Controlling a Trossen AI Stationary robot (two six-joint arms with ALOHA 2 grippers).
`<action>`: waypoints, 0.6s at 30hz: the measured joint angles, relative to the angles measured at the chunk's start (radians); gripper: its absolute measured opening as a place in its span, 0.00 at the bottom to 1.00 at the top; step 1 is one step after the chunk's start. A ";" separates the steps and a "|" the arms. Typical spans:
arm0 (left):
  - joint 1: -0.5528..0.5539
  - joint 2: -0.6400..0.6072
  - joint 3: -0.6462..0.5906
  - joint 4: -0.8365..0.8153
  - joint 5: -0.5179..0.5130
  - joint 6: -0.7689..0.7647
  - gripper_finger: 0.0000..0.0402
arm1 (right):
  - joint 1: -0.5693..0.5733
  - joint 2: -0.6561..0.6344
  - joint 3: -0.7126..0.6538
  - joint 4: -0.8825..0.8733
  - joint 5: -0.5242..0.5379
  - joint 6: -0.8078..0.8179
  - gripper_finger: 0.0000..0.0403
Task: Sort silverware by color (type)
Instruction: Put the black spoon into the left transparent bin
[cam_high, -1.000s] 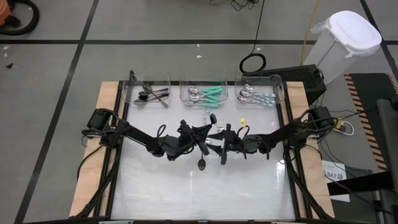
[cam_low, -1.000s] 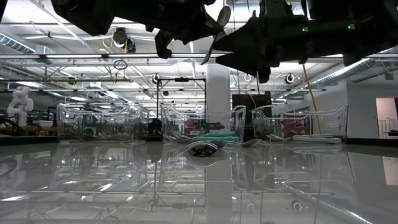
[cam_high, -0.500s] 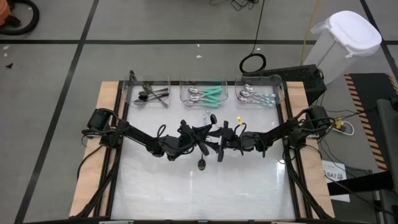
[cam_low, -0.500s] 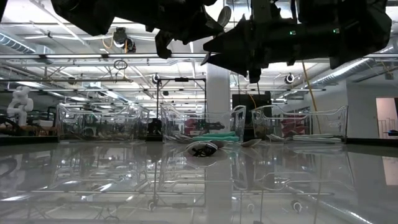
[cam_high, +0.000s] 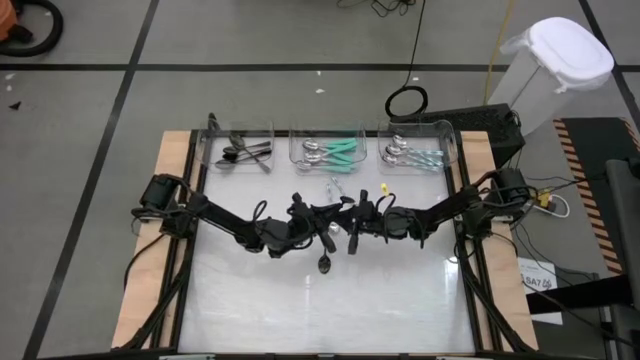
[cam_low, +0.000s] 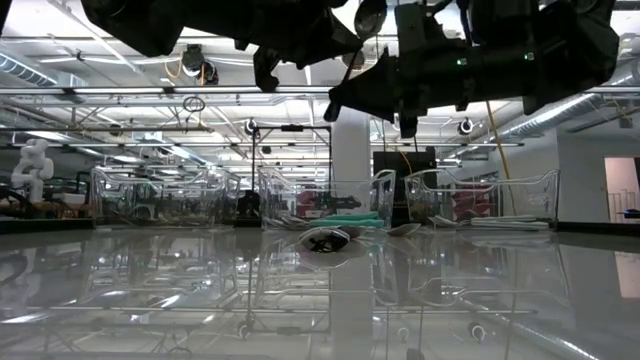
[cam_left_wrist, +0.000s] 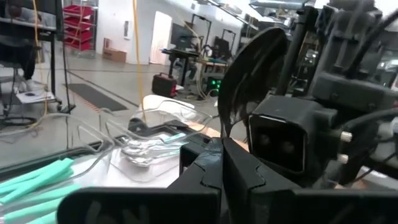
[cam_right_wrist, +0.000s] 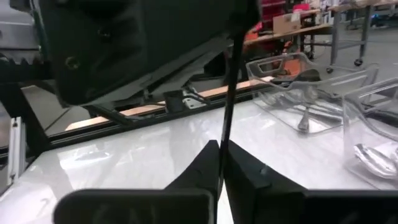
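Note:
A black spoon (cam_left_wrist: 252, 71) hangs in the air over the table's middle, bowl up and tilted. Both grippers are shut on it. My left gripper (cam_left_wrist: 224, 146) comes from the table's left and my right gripper (cam_right_wrist: 221, 146) from the right. They meet nose to nose (cam_high: 343, 215). Another black spoon (cam_high: 325, 263) lies flat on the table just nearer than them. A silver piece lies on the far side of them. My left gripper pinches the black spoon at its neck (cam_left_wrist: 225, 134), just under the bowl, between its two fingers. The fingers come about level from the table's left. The bowl stands up beyond the fingertips, clear of the table. My right gripper pinches the spoon's thin handle (cam_right_wrist: 222, 140) between its two fingers, coming level from the table's right. The fingers lie across the handle, which runs up from them to the left gripper. The spoon is lifted clear.
Three clear bins stand along the far edge. The left one (cam_high: 240, 152) holds dark utensils, the middle one (cam_high: 328, 150) teal-handled ones, and the right one (cam_high: 412, 153) pale-blue-handled ones. The near half of the white table (cam_high: 320, 310) is bare.
My right gripper has moved a little toward the table's left, up to the left gripper. It has shut from half open onto the black spoon's handle. My left gripper has kept its hold on the spoon and stayed in place.

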 joint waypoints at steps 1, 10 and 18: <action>0.000 0.000 0.000 -0.007 0.001 0.007 0.01 | 0.000 0.000 0.000 -0.007 0.000 0.000 0.02; 0.000 0.000 0.002 -0.103 0.004 0.021 0.06 | -0.003 -0.118 0.000 -0.290 -0.001 -0.038 0.01; -0.022 -0.004 0.001 -0.202 -0.001 0.136 0.10 | 0.017 -0.350 0.000 -0.787 0.000 -0.037 0.01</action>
